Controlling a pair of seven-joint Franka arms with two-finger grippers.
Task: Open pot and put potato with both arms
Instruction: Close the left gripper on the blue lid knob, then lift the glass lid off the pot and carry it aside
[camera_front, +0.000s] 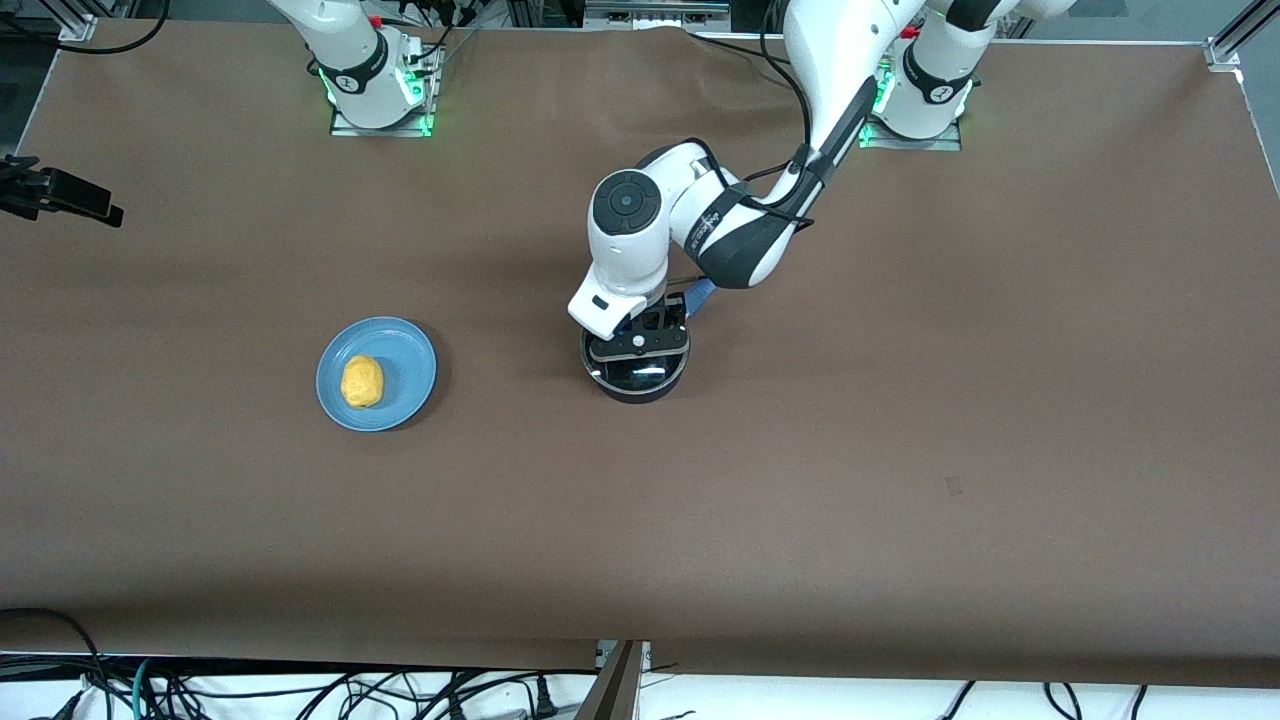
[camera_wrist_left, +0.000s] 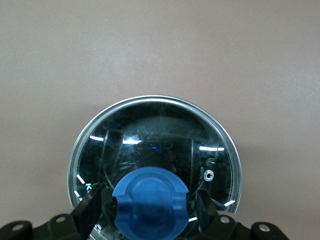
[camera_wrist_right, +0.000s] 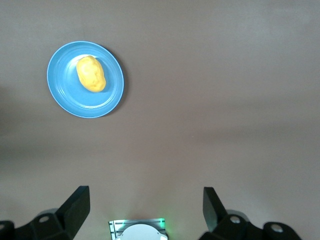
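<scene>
The black pot (camera_front: 640, 392) stands mid-table with its glass lid (camera_front: 640, 375) on it and its blue handle (camera_front: 700, 295) pointing toward the arms' bases. My left gripper (camera_front: 645, 335) is low over the lid. In the left wrist view the lid (camera_wrist_left: 155, 135) fills the lower middle of the frame. My left gripper (camera_wrist_left: 149, 204) is open, one finger (camera_wrist_left: 90, 207) on each side of the blue knob (camera_wrist_left: 150, 197), with a gap to it. The potato (camera_front: 362, 381) lies on a blue plate (camera_front: 410, 365). My right gripper (camera_wrist_right: 145, 207) is open and empty, high above the table.
The blue plate (camera_wrist_right: 107, 97) with the potato (camera_wrist_right: 91, 74) lies toward the right arm's end of the table, level with the pot. The right arm's base (camera_front: 375, 70) stands at the table's edge. My black right gripper juts in at that end.
</scene>
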